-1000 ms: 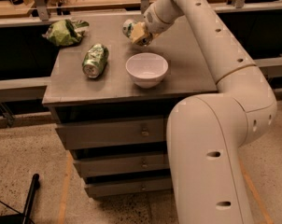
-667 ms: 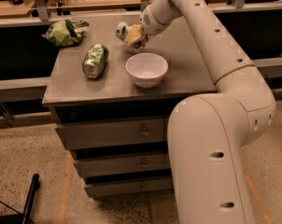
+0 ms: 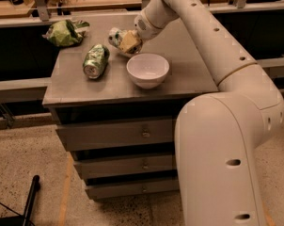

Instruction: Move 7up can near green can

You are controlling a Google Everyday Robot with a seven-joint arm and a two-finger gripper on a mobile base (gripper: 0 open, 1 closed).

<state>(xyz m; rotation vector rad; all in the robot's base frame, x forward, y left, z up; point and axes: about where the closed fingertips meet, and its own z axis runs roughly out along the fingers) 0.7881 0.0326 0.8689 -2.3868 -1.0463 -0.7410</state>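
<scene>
The gripper (image 3: 129, 42) is clenched on the 7up can (image 3: 115, 35), holding it tilted near the back edge of the desk (image 3: 189, 76), just behind the bowl (image 3: 147, 70). The green can (image 3: 96, 60) lies on its side toward the left edge, near but apart. The carry looks mostly done, with the set-down beside it and the release left.

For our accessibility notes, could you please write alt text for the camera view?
A white robot arm's gripper holds a 7up can over a grey drawer cabinet, just behind a white bowl. A green can lies on its side nearby, with a crumpled green bag behind it.
</scene>
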